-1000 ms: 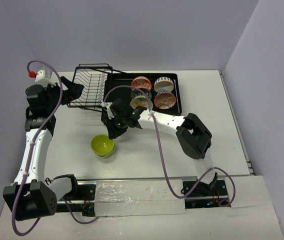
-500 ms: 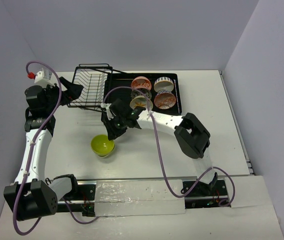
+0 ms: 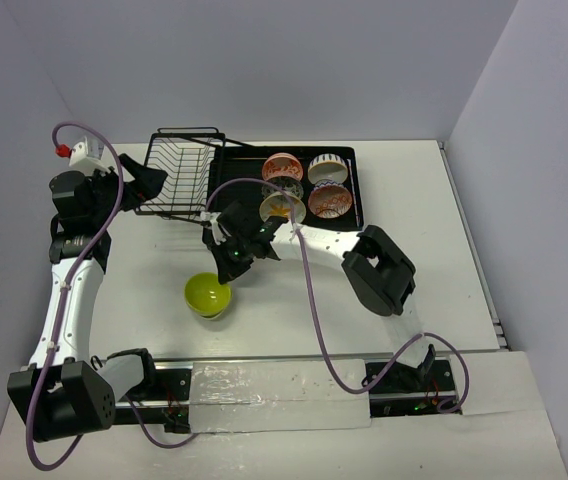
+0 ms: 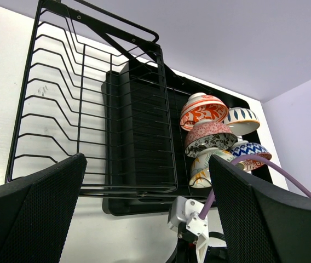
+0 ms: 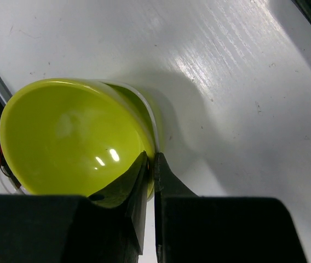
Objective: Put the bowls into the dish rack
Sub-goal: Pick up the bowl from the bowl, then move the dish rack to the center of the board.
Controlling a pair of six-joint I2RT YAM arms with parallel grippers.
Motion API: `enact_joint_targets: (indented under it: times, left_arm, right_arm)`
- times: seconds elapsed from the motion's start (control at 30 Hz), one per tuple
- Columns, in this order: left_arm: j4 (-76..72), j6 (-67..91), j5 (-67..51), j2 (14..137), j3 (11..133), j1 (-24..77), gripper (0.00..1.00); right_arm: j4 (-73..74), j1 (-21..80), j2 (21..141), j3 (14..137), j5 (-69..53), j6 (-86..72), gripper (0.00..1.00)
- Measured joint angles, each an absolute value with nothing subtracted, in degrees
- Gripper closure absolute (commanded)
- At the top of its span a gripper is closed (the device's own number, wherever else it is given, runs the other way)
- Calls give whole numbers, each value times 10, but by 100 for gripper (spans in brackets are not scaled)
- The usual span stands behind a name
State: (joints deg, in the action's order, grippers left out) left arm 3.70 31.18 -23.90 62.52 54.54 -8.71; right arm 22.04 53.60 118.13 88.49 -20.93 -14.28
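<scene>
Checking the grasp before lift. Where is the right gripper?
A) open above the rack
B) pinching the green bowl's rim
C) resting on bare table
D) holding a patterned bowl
B: the wrist view shows the right gripper with one finger inside and one outside the rim of the green bowl.

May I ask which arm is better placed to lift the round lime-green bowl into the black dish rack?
Right: the right tool pinches the lime-green bowl; the left tool sits open beside the black dish rack.

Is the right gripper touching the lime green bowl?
Touching. In the right wrist view the right gripper pinches the rim of the lime green bowl, one finger inside, one outside.
</scene>
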Motion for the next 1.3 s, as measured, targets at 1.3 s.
enact_joint_targets:
  times: [1.3]
  left_arm:
    - [37, 313, -246, 625, 545, -87, 1]
  right_arm:
    - [243, 515, 1089, 947, -205, -179, 100]
